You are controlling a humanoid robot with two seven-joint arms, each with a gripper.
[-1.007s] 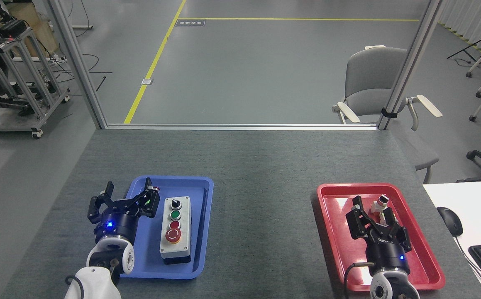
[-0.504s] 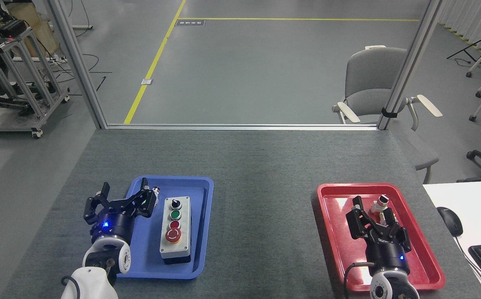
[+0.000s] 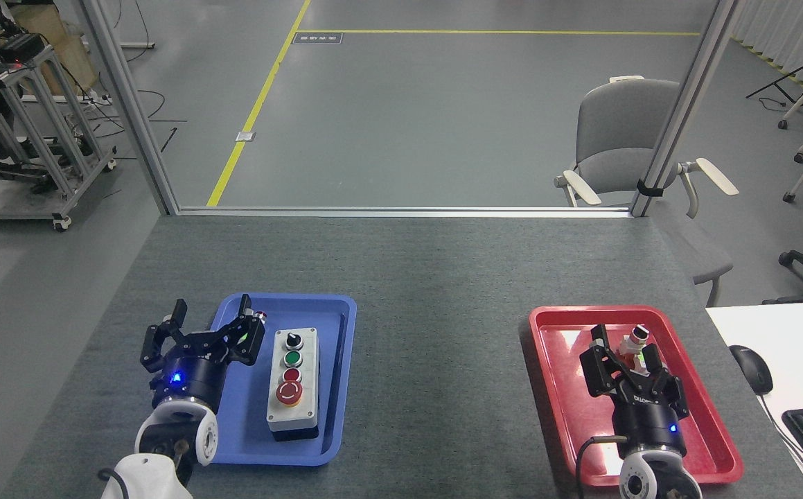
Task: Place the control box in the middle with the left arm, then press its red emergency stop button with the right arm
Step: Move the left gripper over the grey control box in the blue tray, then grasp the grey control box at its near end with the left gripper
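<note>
Our left claw hangs spread wide and empty over the blue tray's left rim, the control box lying just to its right in that tray, not yet gripped for carrying to the middle.

**Even overhead light, sharp frame**

Bright, diffuse indoor light falls from above. White glare patches sit on the red tray; the blue tray shows a soft sheen. Shadows on the bench are faint. Far corners look slightly soft, possibly lens distortion.
</note>
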